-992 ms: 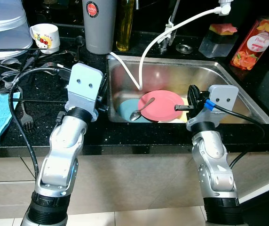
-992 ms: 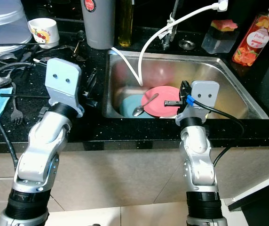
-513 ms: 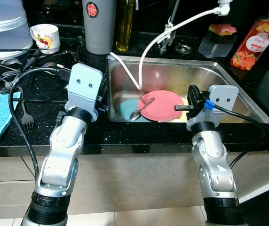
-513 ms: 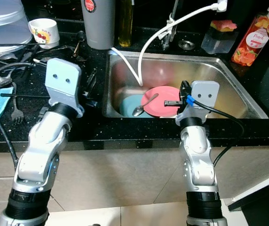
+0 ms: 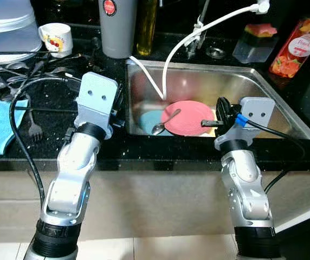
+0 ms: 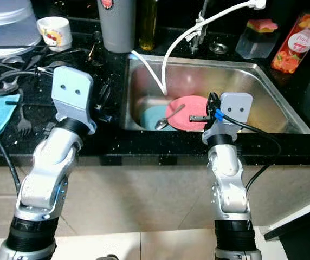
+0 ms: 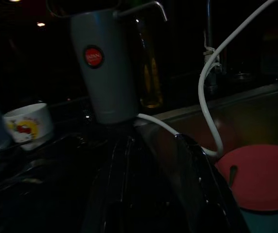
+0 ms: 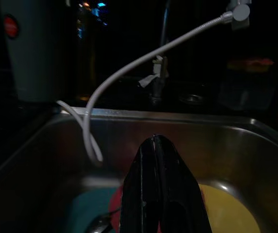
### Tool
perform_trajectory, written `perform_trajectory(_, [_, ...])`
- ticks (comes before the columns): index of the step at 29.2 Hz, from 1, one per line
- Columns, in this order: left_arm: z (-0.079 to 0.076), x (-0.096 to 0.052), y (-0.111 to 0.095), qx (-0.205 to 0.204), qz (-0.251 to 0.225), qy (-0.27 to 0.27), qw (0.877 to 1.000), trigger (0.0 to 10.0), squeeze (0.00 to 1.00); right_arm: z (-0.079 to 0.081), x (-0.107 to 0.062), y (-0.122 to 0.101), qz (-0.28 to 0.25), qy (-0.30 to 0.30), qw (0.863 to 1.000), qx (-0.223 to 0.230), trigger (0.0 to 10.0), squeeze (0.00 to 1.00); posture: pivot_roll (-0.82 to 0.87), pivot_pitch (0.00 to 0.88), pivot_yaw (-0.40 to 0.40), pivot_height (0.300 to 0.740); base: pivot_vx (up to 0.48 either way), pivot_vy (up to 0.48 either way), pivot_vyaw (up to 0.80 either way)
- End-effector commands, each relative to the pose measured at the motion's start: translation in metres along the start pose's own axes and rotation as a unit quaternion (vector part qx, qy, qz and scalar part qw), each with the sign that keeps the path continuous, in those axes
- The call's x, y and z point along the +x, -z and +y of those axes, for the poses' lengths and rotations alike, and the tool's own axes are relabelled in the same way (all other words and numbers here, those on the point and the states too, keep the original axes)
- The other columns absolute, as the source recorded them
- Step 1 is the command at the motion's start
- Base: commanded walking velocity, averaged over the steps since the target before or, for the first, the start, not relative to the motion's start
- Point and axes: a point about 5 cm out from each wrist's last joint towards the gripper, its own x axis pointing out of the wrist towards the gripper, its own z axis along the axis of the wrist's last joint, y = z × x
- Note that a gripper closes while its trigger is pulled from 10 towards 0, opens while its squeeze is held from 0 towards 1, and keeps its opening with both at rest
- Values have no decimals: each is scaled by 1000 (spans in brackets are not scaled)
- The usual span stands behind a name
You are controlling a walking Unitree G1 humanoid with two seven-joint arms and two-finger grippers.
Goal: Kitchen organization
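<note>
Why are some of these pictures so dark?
Both wrist views are dim: the left one barely lights the grey tumbler, the right one the sink behind its pincer. The eye views are bright, with glare on the sink's steel.

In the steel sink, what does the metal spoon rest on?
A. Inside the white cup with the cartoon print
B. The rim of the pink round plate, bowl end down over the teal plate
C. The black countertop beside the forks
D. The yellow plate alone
B: the metal spoon leans on the edge of the pink round plate, its bowl over the teal plate in the steel sink.
</note>
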Motion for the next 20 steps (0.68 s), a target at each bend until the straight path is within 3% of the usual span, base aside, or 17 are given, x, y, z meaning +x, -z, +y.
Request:
perform_trajectory(1, [-4,0,2,-3,6,7,1000,10000,0,-3,-2,3,7,8,1000,2,10000,0,225,41,-86,740,-289,0,0])
perform_trajectory(12, [-3,0,3,-4,8,5,1000,10000,0,-3,-2,3,7,9,1000,3,10000,0,224,42,-86,740,-267,0,0])
perform_trajectory(20, [-3,0,4,-4,11,4,1000,10000,0,-4,-2,3,7,9,1000,2,10000,0,222,43,-86,740,0,0,0])
